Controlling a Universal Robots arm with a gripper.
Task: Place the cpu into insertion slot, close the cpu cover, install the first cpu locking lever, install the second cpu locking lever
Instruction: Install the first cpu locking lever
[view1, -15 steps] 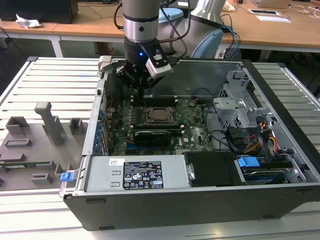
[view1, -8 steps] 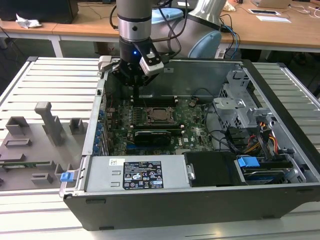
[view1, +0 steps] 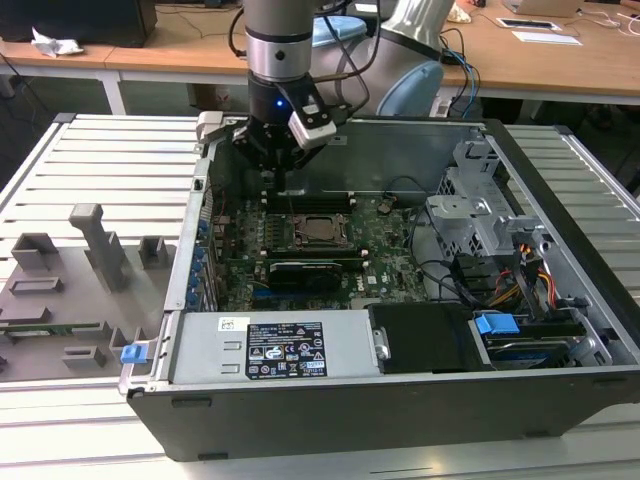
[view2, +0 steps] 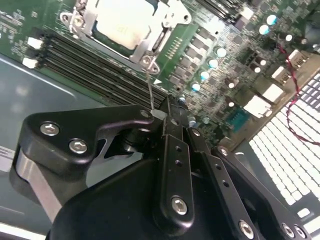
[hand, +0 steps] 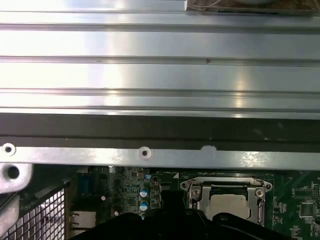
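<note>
The cpu (view1: 320, 229) lies flat in the insertion slot (view1: 300, 243) on the green motherboard, its pale metal face (view2: 122, 22) showing through the window of the cpu cover (view2: 145, 47), which lies down over it. From a corner of the socket a thin wire locking lever (view2: 150, 90) rises to my gripper (view2: 162, 117), whose black fingers are shut on the lever's end. In the exterior view the gripper (view1: 281, 178) hangs just behind the socket, on that view's left side of it. The first wrist view shows the cpu (hand: 227, 202) framed by the cover (hand: 200, 192).
A long black expansion card (view1: 305, 270) lies in front of the socket. Memory slots (view2: 90, 60) run beside it. The case's back wall (hand: 150, 155) is close behind the gripper. A drive cage (view1: 480, 215) with cables stands on the exterior view's right, and the power supply (view1: 270, 345) at front.
</note>
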